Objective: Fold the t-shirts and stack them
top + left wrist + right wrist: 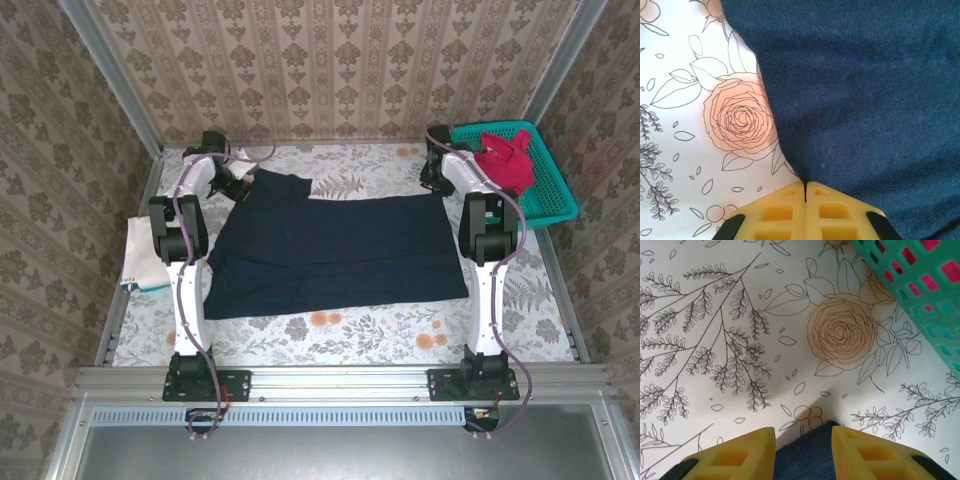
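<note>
Yellow foam pads (775,212), bottom edge of the left wrist view: left gripper (805,189) closed, the pads pressed together with a hairline seam between them, pinching the edge of the navy t-shirt (865,100) where it runs into that seam. The cloth takes up the right and upper part of this frame: fine knit, even dark blue, plain. Floral table cover (685,75) lies to the left, with an orange rose (740,117) just beside the cloth edge.

Right wrist view, bottom edge: right gripper (802,432), fingers apart, a corner of the same navy cloth lying in the gap. Teal mesh basket (910,295) in the upper right corner, red showing through its holes.

Top view adds the full layout:
- Navy t-shirt, spread flat across the middle of the table between the two arms. It is roughly rectangular, with a flap folded over at its upper left corner and a gripper at each far corner.
- Red t-shirt (505,158), crumpled, heaped in the basket at the upper right, beyond the right arm.
- Cream-white t-shirt (148,255), folded, at the left edge of the table beside the left arm, apart from the navy one.
</note>
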`<state>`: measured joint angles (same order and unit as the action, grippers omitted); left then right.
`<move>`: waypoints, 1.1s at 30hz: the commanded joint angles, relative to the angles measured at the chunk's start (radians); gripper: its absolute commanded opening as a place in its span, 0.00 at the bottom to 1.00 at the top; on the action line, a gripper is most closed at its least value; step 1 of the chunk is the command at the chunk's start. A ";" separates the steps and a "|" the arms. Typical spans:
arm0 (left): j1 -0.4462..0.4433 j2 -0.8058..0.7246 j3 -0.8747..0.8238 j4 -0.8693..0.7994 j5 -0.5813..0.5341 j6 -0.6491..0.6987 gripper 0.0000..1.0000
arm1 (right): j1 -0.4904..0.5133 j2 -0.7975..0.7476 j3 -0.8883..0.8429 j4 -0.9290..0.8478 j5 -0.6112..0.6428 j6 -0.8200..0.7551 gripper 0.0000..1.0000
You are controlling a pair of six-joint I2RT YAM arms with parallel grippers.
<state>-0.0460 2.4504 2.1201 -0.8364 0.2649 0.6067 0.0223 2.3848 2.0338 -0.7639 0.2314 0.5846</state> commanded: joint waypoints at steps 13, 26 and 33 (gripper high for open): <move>0.011 -0.028 0.013 0.022 0.028 0.025 0.00 | 0.059 0.021 0.024 -0.071 0.081 -0.039 0.34; 0.017 -0.046 -0.022 0.040 0.042 0.021 0.00 | 0.138 -0.008 0.030 -0.026 0.296 0.027 0.39; 0.032 -0.060 -0.043 0.056 0.041 0.027 0.00 | 0.107 0.031 0.032 -0.071 0.211 0.161 0.40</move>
<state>-0.0383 2.4439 2.0922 -0.7952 0.2920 0.6071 0.1429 2.3936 2.0464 -0.7795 0.4629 0.6636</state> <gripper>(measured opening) 0.046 0.397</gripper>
